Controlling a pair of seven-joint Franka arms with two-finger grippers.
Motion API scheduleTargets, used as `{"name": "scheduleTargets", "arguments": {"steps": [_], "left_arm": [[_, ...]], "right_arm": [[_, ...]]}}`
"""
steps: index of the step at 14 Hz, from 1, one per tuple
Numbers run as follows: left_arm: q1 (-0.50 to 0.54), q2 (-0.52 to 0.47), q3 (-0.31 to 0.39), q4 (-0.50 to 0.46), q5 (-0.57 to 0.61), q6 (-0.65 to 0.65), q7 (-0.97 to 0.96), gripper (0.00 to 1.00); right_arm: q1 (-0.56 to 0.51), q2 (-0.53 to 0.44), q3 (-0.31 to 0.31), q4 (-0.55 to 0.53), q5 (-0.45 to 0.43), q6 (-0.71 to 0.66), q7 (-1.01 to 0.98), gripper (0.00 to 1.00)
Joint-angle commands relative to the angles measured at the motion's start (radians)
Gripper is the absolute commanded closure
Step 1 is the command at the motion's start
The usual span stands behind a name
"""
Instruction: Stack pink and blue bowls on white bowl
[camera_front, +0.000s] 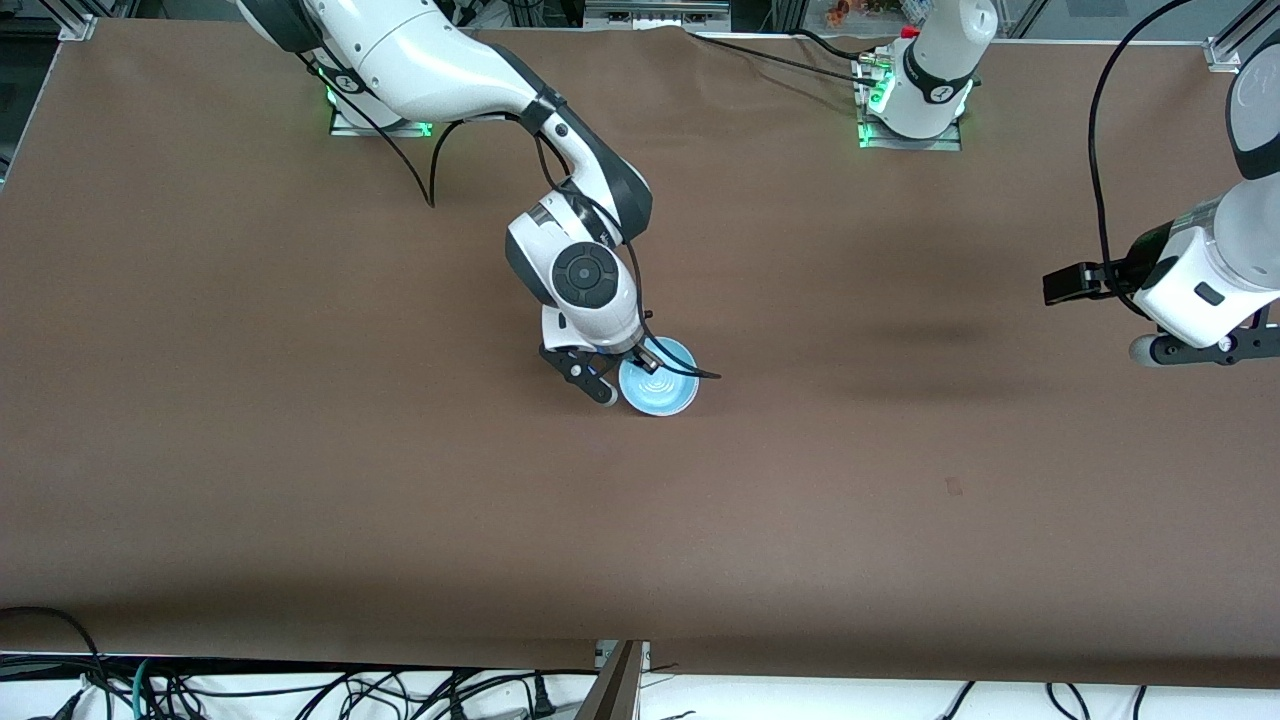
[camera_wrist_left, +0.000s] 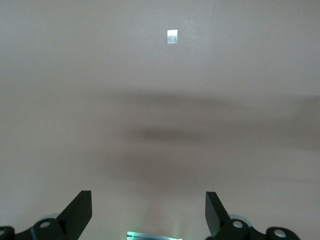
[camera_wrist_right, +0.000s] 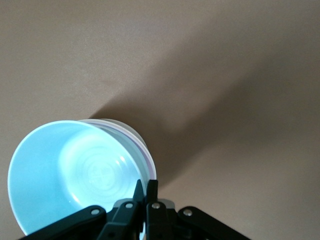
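Observation:
The light blue bowl (camera_front: 658, 385) sits near the middle of the table. In the right wrist view the blue bowl (camera_wrist_right: 75, 170) is nested in the pink bowl (camera_wrist_right: 148, 161), of which only a thin rim edge shows. That rests in the white bowl (camera_wrist_right: 129, 129), whose wall shows below it. My right gripper (camera_front: 640, 362) (camera_wrist_right: 145, 189) is shut on the blue bowl's rim, one finger inside and one outside. My left gripper (camera_front: 1205, 347) (camera_wrist_left: 148, 210) is open and empty over bare table at the left arm's end, waiting.
A small mark (camera_front: 953, 487) lies on the brown table cover nearer the front camera; it may be the pale square in the left wrist view (camera_wrist_left: 172, 36). Cables (camera_front: 300, 690) run along the table's front edge. The arm bases (camera_front: 915, 100) stand at the back.

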Motion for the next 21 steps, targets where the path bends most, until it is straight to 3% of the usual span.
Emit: {"name": "scheduleTargets", "arguments": {"steps": [1,10,11,13,14,15,19,21], "left_arm": [[-0.004,0.049,0.0,0.075,-0.007,-0.015,0.017,0.0],[-0.006,0.056,-0.001,0.093,-0.009,-0.006,0.018,0.0],[-0.004,0.061,-0.003,0.095,-0.009,-0.005,0.02,0.0],[-0.006,0.061,-0.003,0.095,-0.01,-0.005,0.02,0.0],[-0.004,0.061,-0.003,0.095,-0.021,-0.005,0.02,0.0],[-0.003,0.063,-0.001,0.095,-0.032,-0.004,0.02,0.0],[-0.001,0.064,0.0,0.096,-0.038,-0.001,0.017,0.0],[-0.001,0.069,0.0,0.102,-0.038,0.008,0.017,0.0]], "right_arm": [[0.004,0.002,0.002,0.001,0.015,0.006,0.013,1.0],[0.004,0.018,0.002,0.001,0.015,0.067,0.013,0.95],[0.004,0.018,0.002,0.001,0.015,0.067,0.013,0.85],[0.001,0.015,0.002,0.003,0.015,0.067,0.01,0.24],[-0.001,0.01,0.002,0.006,0.015,0.067,0.007,0.09],[-0.001,0.002,0.002,0.009,0.015,0.064,0.003,0.01],[-0.038,-0.068,-0.008,0.011,0.005,0.015,-0.013,0.0],[-0.106,-0.135,-0.007,0.011,0.005,-0.058,-0.112,0.0]]}}
